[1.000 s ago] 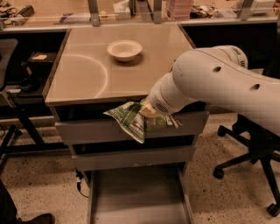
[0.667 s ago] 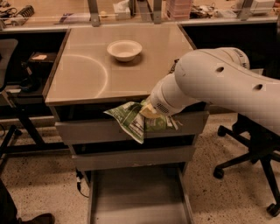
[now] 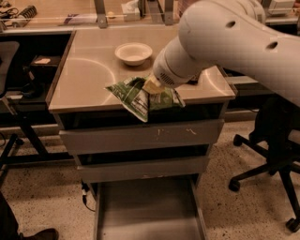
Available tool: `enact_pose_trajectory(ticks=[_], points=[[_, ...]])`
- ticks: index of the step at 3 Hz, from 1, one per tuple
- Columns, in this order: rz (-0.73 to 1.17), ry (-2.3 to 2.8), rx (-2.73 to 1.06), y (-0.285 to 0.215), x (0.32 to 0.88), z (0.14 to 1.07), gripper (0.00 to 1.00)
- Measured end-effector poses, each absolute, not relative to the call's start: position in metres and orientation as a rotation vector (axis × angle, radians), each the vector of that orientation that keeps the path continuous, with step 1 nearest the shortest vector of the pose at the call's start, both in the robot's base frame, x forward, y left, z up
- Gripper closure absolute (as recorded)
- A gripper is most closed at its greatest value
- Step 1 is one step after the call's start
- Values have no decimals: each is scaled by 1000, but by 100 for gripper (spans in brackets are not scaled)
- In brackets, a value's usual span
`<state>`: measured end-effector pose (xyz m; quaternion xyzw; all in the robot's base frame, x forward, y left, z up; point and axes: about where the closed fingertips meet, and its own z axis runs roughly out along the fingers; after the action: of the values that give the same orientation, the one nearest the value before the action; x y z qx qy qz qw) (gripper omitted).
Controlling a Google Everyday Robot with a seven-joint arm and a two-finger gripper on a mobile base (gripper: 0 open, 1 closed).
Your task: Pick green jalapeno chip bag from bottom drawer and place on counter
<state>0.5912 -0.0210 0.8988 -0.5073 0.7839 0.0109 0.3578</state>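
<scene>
The green jalapeno chip bag (image 3: 140,97) is crinkled green with white panels. My gripper (image 3: 153,87) is shut on its top and holds it over the front edge of the counter (image 3: 89,79), partly hanging in front of the cabinet's top edge. My white arm comes in from the upper right and hides the fingers' far side. The bottom drawer (image 3: 145,211) is pulled out below, its flat grey floor bare.
A white bowl (image 3: 133,53) sits on the counter behind the bag. Two grey-fronted drawers (image 3: 140,136) are above the open one. A black office chair (image 3: 276,154) stands at the right. A cluttered desk (image 3: 70,14) runs along the back. A dark shoe (image 3: 42,233) is at the bottom left.
My arm has risen and the bag has moved up from in front of the top drawer to the level of the counter's front edge.
</scene>
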Motion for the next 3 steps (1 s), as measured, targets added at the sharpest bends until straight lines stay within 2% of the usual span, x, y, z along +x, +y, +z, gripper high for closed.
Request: enact_pose_trajectory(ticks=[1, 3], points=[[29, 1982, -1343, -2, 624, 931, 100], [44, 1966, -1321, 0, 628, 946, 100]])
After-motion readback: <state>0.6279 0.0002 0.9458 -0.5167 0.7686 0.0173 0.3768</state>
